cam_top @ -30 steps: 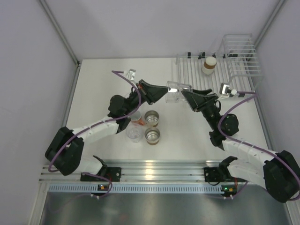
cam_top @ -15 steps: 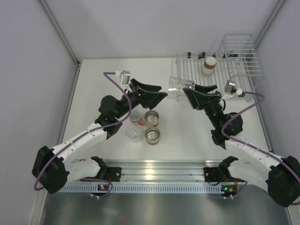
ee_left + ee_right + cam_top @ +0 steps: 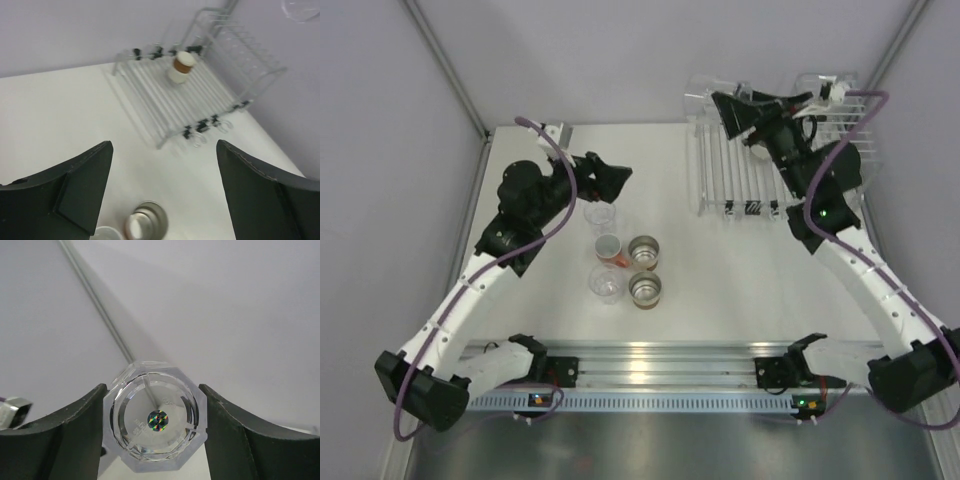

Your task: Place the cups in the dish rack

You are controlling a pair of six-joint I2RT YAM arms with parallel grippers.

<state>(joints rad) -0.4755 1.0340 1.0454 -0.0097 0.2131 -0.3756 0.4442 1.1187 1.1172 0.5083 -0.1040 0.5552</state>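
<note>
My right gripper [image 3: 722,104] is shut on a clear cup [image 3: 700,98] and holds it on its side above the far left corner of the white dish rack [image 3: 725,175]. In the right wrist view the clear cup [image 3: 156,424] sits clamped between both fingers, base toward the camera. One brown cup [image 3: 180,66] stands upside down on the rack's bars [image 3: 150,95]. My left gripper [image 3: 612,178] is open and holds nothing, above the table cups: two clear cups [image 3: 600,213] [image 3: 606,283], a salmon-orange one [image 3: 609,248] and two brown ones [image 3: 643,251] [image 3: 645,289].
The rack's taller wire basket [image 3: 842,112] stands at the far right corner, against the booth walls. A metal rail [image 3: 640,360] runs along the near edge by the arm bases. Under my left gripper [image 3: 164,145] a brown cup [image 3: 145,225] shows at the view's bottom edge.
My left gripper opened, let go of the clear cup and drew back to the left. My right gripper carried that cup away and up over the rack's far left corner.
</note>
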